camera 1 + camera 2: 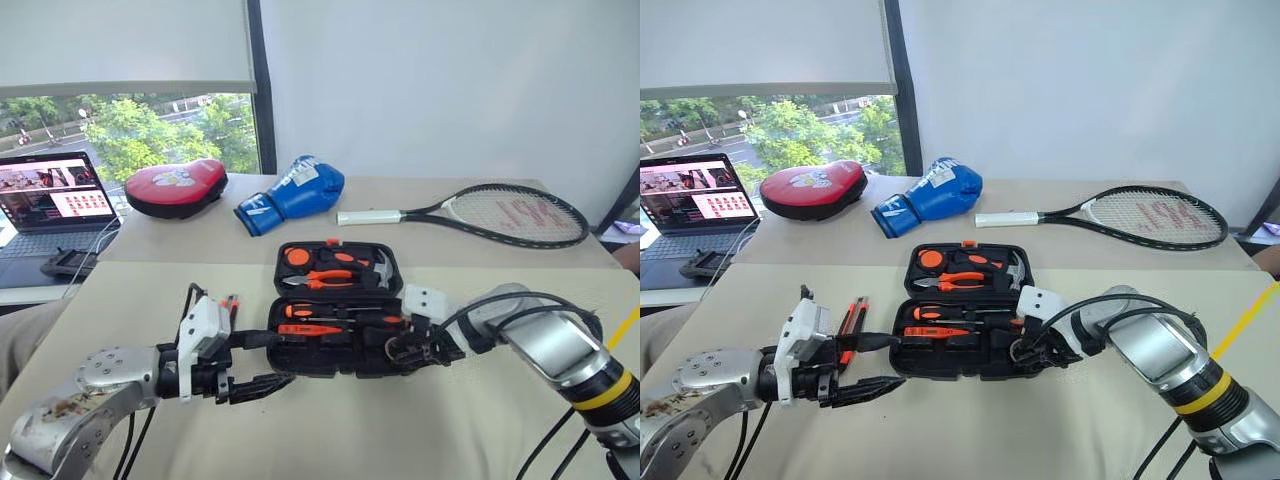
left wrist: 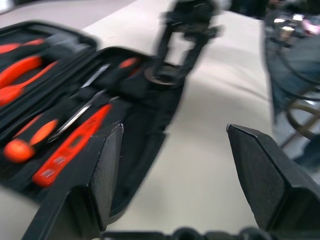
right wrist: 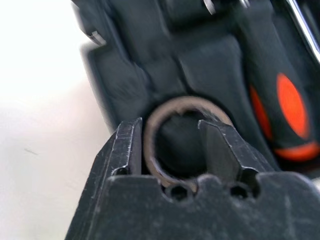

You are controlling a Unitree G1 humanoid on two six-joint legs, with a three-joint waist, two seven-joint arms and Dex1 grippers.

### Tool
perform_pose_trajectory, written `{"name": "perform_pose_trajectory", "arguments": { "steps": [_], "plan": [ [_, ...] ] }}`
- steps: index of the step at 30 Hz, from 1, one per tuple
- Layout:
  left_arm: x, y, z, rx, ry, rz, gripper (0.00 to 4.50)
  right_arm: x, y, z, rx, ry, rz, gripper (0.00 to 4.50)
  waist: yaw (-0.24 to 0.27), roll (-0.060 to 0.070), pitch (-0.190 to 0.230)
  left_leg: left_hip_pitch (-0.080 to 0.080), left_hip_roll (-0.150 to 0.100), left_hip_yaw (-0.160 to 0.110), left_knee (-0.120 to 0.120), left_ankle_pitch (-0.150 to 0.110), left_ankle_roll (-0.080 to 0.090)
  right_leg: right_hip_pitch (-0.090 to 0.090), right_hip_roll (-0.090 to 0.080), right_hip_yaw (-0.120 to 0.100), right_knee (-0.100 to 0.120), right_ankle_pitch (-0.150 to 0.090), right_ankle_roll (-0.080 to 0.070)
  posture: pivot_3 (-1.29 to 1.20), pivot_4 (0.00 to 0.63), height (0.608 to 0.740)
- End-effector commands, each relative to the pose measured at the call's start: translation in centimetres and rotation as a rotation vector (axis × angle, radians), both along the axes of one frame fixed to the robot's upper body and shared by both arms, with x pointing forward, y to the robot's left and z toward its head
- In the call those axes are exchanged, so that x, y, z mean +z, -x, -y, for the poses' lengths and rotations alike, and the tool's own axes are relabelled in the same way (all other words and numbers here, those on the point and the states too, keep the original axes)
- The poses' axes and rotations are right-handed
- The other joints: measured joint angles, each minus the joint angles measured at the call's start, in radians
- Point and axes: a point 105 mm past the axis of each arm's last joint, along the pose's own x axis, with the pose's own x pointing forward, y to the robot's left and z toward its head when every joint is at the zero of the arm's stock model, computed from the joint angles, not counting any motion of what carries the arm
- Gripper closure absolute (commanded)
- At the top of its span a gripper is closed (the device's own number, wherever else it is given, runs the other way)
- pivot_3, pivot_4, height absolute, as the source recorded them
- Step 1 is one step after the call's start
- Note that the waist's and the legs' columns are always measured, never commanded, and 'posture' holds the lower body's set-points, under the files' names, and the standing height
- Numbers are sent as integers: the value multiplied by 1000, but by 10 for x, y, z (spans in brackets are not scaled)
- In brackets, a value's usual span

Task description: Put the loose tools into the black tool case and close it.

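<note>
Beige table (image 1: pixel 330 420), open black tool case (image 1: pixel 335 310)

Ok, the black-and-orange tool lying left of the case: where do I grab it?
Take the tool across its middle, coming down from above. It lies flat, long and slim, running away from the robot, so the jaws span its narrow width. The open left gripper is nearest.

The small black tape roll (image 3: pixel 186 131) is set between the right gripper's (image 3: pixel 172 145) fingers, over the open black plastic tool case (image 1: pixel 337 305).
</note>
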Motion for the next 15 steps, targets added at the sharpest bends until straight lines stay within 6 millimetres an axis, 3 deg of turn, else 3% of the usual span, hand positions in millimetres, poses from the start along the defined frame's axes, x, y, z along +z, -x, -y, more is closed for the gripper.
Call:
{"name": "perform_pose_trajectory", "arguments": {
  "steps": [1, 3, 4, 6, 10, 13, 15],
  "plan": [
    [2, -15, -20, 175, 19, 9, 923, 37, 5, -8, 39, -184, 132, 2313, 0, 0, 0, 0, 0, 0, -1, 0, 0, 0, 0, 0, 0, 0, 0, 0, 150, 740],
    [0, -32, -37, 350, 8, 26, 923, 66, 8, -16, 42, -395, 264, 2313, 1, 0, 0, 0, 0, 0, -2, 0, 0, 0, 0, 0, -1, 0, 0, 0, 150, 740],
    [-3, -39, -45, 438, 4, 13, 923, 85, 18, -22, 81, -581, 282, 2313, 1, 0, 0, 0, 0, 0, -3, 0, 0, 0, 0, 0, -1, 0, 0, 0, 150, 740],
    [-6, -47, -49, 545, 0, -1, 923, 100, 27, -20, 70, -700, 314, 2313, 2, -1, 0, 0, -1, 0, -3, 1, -1, 0, 0, 1, 0, 0, 0, 0, 150, 740],
    [-18, -64, -56, 825, -29, -41, 923, 86, 34, -13, 0, -656, 329, 1231, 14, -3, 0, 2, -1, -2, -3, 1, -1, 1, -1, 0, 0, 0, 1, 0, 150, 740],
    [-27, -63, -54, 883, -66, -100, 923, 81, 40, -3, -28, -606, 354, 205, 14, -4, 1, 2, -3, -1, -3, 1, -1, 2, -2, 1, 0, 0, 1, 0, 150, 740],
    [-35, -61, -55, 911, -117, -141, 923, 81, 45, 3, -35, -589, 358, 8, 11, -4, 1, 1, -3, -1, -3, 1, -1, 0, -2, 1, 1, 0, 1, 0, 150, 740]
  ]
}}
